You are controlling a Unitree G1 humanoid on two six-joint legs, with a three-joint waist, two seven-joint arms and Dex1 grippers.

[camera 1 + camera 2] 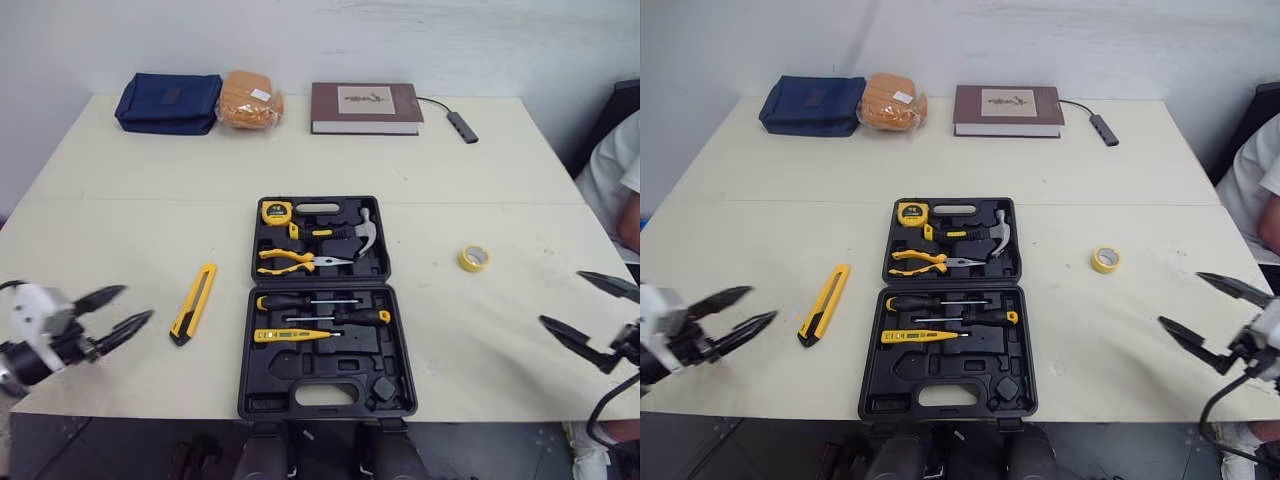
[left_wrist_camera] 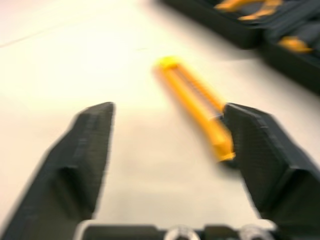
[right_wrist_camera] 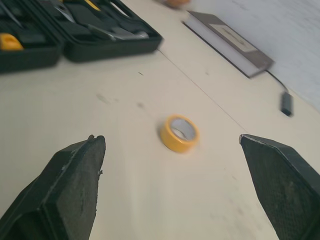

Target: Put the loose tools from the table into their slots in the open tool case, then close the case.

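The tool case [image 1: 325, 305] is seen open at the centre of the head view, with the knife [image 1: 193, 303] at left and the tape roll [image 1: 474, 258] at right. In the left wrist view, the left gripper [image 2: 167, 107] is held wide, lined up on the knife, apparently for pickup. In the right wrist view, the right gripper [image 3: 171, 140] is spread wide, and the tape is framed between its fingers.

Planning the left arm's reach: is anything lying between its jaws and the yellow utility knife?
Nothing visible: bare table lies between the left arm's open jaws and the utility knife, and between that knife and the open tool case.
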